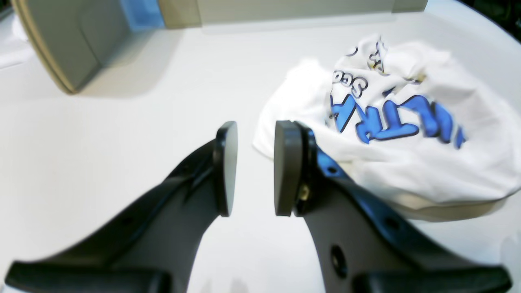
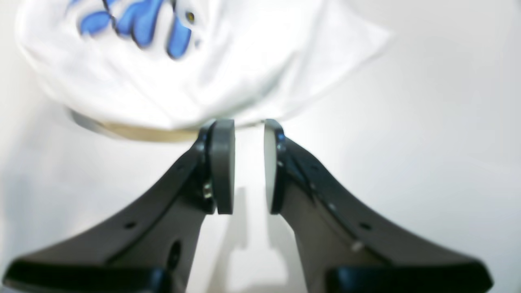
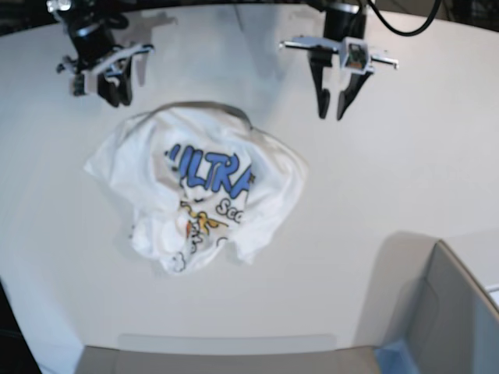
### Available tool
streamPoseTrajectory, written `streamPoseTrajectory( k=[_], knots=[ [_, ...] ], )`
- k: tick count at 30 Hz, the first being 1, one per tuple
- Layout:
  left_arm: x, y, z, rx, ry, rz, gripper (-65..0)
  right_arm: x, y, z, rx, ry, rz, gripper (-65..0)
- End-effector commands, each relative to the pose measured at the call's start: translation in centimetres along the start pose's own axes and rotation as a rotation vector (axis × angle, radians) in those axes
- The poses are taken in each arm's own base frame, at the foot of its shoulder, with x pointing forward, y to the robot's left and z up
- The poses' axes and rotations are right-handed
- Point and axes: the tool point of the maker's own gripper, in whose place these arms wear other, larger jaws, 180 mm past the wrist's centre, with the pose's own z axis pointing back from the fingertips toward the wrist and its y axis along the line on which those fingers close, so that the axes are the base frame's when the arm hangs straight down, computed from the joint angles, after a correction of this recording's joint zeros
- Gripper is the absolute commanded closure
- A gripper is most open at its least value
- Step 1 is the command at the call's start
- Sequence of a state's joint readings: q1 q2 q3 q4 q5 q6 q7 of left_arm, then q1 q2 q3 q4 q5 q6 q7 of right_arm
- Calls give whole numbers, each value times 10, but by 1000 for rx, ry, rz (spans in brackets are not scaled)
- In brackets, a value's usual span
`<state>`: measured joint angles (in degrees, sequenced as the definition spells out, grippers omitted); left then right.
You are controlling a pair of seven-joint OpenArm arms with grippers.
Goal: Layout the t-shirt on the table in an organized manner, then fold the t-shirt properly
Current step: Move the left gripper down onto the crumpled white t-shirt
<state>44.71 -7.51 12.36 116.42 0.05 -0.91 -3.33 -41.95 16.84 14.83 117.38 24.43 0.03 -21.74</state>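
The white t-shirt (image 3: 199,183) with the blue "ULTRA" print lies crumpled in a heap on the white table (image 3: 390,171), left of centre in the base view. My left gripper (image 1: 255,130) is open and empty above bare table, with the t-shirt (image 1: 407,154) just to its right. In the base view it (image 3: 335,109) hangs beyond the shirt's far right side. My right gripper (image 2: 248,124) is open and empty, its tips at the near edge of the t-shirt (image 2: 203,73). In the base view it (image 3: 117,93) is at the shirt's far left edge.
A grey bin (image 3: 452,312) with a blue corner (image 3: 394,354) stands at the table's near right in the base view. It also shows at the top left of the left wrist view (image 1: 69,40). The table's curved edge runs along the far side.
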Motion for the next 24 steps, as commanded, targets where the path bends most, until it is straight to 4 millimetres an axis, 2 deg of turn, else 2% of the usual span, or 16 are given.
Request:
streamPoseTrajectory(
  k=[1,6,10,12,14,18,21,24],
  knots=[
    [9,0,-3,1,-26,-4,-167,11,-1,-1,16,-16,-2,-148],
    [6,1,-10,2,0,-6,-167,13,-6,-12,38,92,-34,-227],
    [12,-6,-16,-17,-15,2,-167,19,-14,-13,16,88,-28,-228],
    [6,-28,-17,-84,22,25,-167,25,-28,-10,-26,69,-31,-228],
    [-1,-62,-13,-206,74,43,-167,33,-46,-6,-75,48,-30,-228],
    [-2,-103,-14,-324,132,67,-177,44,-79,7,-171,16,-28,-228],
    [0,-121,-19,-376,157,59,-220,48,-92,13,-210,5,-29,-228],
    [6,-123,-33,-353,175,99,-259,43,-100,20,-236,19,-30,-228]
  ],
)
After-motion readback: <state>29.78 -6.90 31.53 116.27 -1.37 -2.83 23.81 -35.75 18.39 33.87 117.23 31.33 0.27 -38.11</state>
